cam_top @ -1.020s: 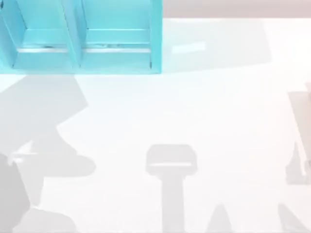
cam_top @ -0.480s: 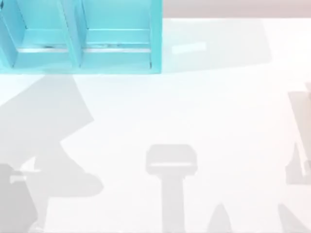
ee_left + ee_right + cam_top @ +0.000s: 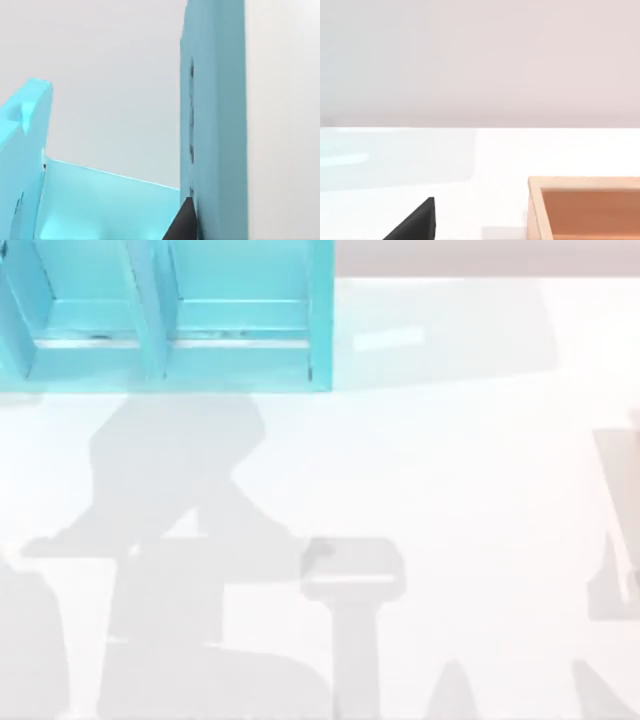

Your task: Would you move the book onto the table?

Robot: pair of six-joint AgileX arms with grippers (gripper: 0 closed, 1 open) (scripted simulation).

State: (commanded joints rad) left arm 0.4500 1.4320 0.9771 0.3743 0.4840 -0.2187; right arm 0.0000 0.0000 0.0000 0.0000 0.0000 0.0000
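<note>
The left gripper's dark fingertip [image 3: 185, 222] sits against the upright book; its spread can't be told. No book is discernible on the white table [image 3: 450, 490].

Shelf unit [image 3: 165, 315] blocks table's [image 3: 450, 490] far-left.

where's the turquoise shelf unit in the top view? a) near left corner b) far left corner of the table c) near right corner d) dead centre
b: the turquoise shelf unit stands at the far left of the white table, its compartments open toward the camera.
</note>
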